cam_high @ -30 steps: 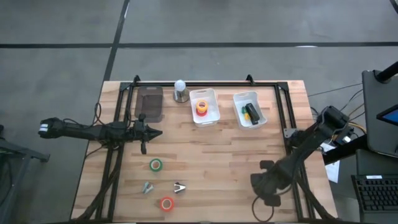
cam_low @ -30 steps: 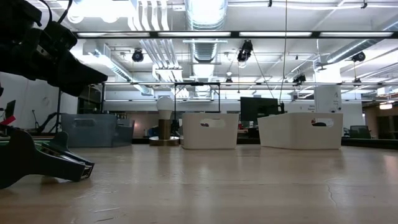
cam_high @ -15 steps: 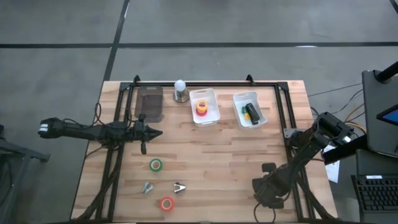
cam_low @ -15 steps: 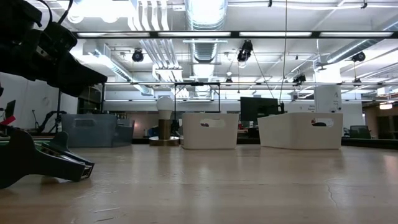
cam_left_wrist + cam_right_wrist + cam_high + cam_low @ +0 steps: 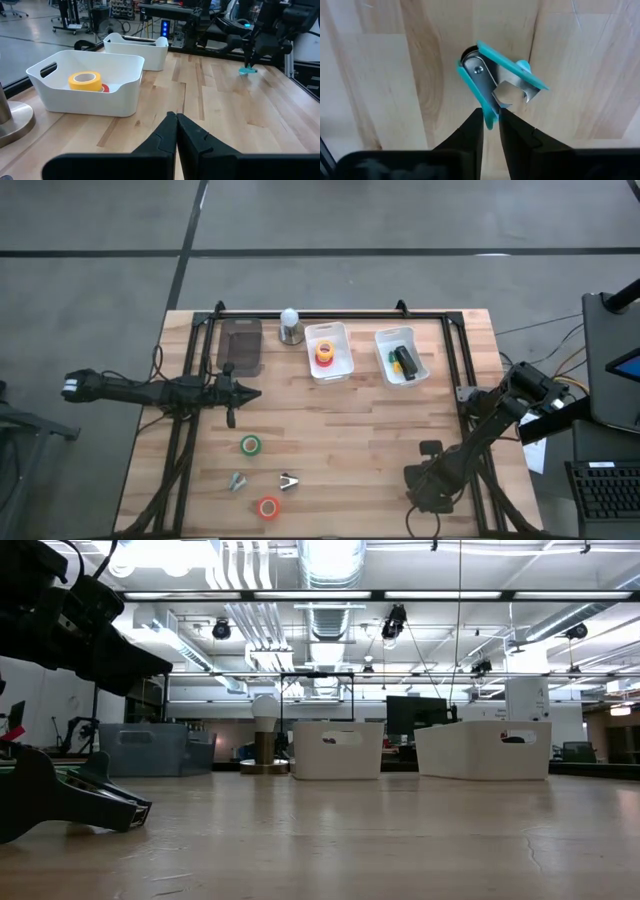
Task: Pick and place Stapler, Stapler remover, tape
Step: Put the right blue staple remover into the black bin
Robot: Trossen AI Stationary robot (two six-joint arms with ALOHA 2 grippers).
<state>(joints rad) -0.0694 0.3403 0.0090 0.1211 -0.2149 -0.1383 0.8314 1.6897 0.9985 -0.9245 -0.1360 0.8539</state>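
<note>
A teal stapler remover (image 5: pixel 495 75) is under my right gripper (image 5: pixel 491 114) near the table's near right corner (image 5: pixel 430 485); the left wrist view shows it at or just above the tabletop (image 5: pixel 246 71). A green tape roll (image 5: pixel 250 445) and a red one (image 5: pixel 268 507) lie flat on the wood, with two small claw pieces (image 5: pixel 237 480) (image 5: pixel 289 480) between them. A yellow roll (image 5: pixel 85 80) sits on another roll in a white bin (image 5: pixel 310 338). A black stapler (image 5: pixel 405 360) lies in the second bin (image 5: pixel 383 340). My left gripper (image 5: pixel 240 392) is shut, empty, and waits left of centre. My right gripper is closing on one teal arm of the stapler remover at its end (image 5: pixel 491 119) with its two fingers, coming from above and pointing down. The remover's steel jaws (image 5: pixel 512 92) sit close beside the fingers. I cannot tell whether it rests on the wood or is just off it.
A grey tray (image 5: pixel 240 345) and a small round-topped stand (image 5: pixel 290 326) sit at the far edge beside the bins. A dark frame rail (image 5: pixel 455 360) runs along the right side near my right arm. Bare wood stretches across the table's middle (image 5: pixel 350 430).
My right arm has shifted its bend slightly, its elbow drawing a little toward the near edge, while its gripper stays over the same spot. Nothing on the table has moved.
</note>
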